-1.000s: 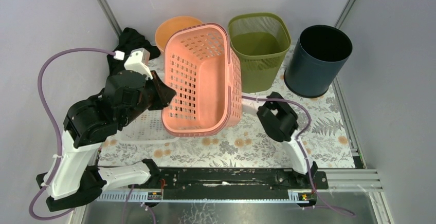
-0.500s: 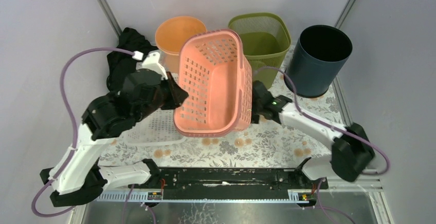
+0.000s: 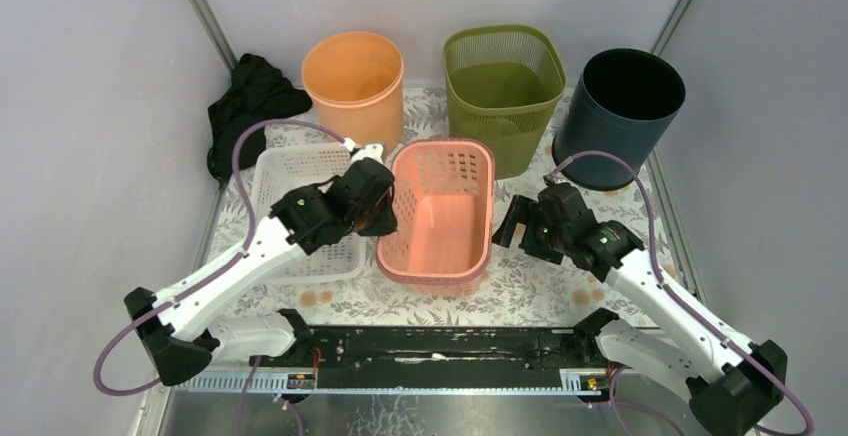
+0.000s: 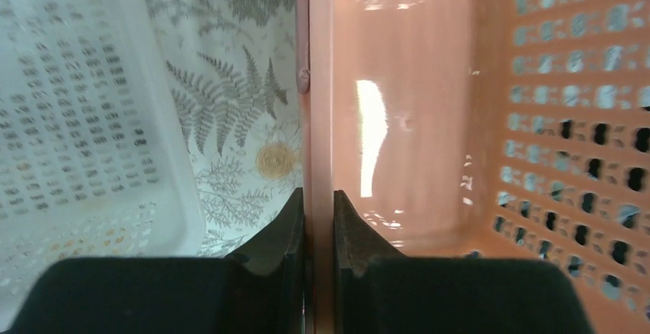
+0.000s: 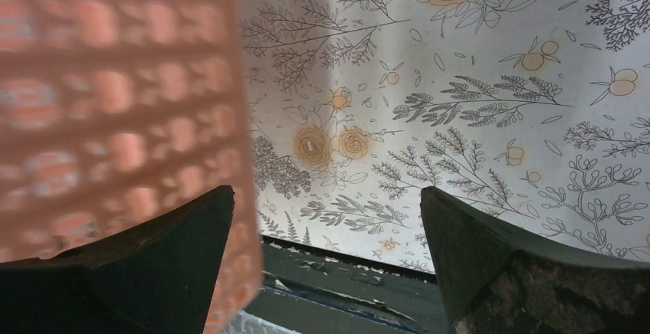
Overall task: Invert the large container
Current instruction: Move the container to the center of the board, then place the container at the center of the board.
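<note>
Grip for tipping: your left gripper [image 4: 318, 205] pinches the left rim of the pink basket [image 3: 440, 218], held mouth-up above the floral cloth [image 3: 525, 291]; your right gripper [image 5: 326, 205] hangs spread beside it.

pink basket [image 5: 115, 104] — blurred, right wrist | white basket [image 4: 77, 119] — cut off left

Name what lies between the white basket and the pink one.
Only a strip of floral tablecloth, per the left wrist view; the left claw is shut on the pink basket beside it.
</note>
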You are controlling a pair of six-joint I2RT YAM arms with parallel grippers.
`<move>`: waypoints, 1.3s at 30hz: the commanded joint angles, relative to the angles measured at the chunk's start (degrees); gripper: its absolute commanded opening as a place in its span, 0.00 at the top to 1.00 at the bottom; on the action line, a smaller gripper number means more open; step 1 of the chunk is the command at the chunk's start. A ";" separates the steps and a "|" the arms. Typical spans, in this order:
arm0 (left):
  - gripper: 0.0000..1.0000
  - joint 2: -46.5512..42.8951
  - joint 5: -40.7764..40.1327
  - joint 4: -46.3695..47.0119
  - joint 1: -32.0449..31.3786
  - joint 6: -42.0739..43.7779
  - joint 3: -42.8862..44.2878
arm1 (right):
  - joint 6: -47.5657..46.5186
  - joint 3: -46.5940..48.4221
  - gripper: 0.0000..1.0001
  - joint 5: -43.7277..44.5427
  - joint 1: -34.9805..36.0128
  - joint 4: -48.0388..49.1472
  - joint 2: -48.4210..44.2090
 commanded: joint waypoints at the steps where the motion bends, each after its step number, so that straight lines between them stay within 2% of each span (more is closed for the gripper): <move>1: 1.00 0.41 3.58 11.33 -0.16 -3.43 -6.03 | 0.12 0.64 0.01 0.44 0.07 -1.60 -3.31; 8: 1.00 1.15 2.75 16.47 -0.16 -5.72 -13.05 | -1.07 -1.49 0.01 -2.54 0.14 -1.32 -6.61; 13: 1.00 4.32 2.20 18.27 -0.16 -5.49 -14.30 | -3.11 -0.51 0.01 -3.67 0.13 -3.45 -8.87; 16: 0.94 7.01 2.11 17.83 -0.16 -4.35 -13.41 | -4.21 -0.92 0.01 -5.94 0.19 -4.30 -10.33; 18: 0.85 8.47 2.11 16.95 -0.20 -3.91 -12.29 | -4.90 -1.31 0.01 -7.05 0.08 -5.14 -10.91; 22: 0.54 9.77 0.59 14.28 -0.25 -3.06 -10.21 | -6.28 -0.79 0.01 -8.65 0.14 -6.97 -11.46; 28: 0.25 10.59 -2.20 7.19 -0.24 -2.18 -5.17 | -6.59 2.74 0.01 -12.01 0.14 -8.55 -9.15; 30: 0.06 10.24 -3.26 4.12 -0.27 -2.22 -2.32 | -7.27 5.03 0.01 -13.05 0.11 -9.83 -8.06; 31: 0.01 10.17 -3.91 2.54 -0.20 -2.19 -0.34 | -7.66 6.37 0.01 -13.25 0.13 -10.58 -7.51; 39: 0.00 16.21 -2.92 -9.64 -0.16 -0.83 19.05 | -8.50 13.84 0.01 -14.00 0.11 -16.64 -4.76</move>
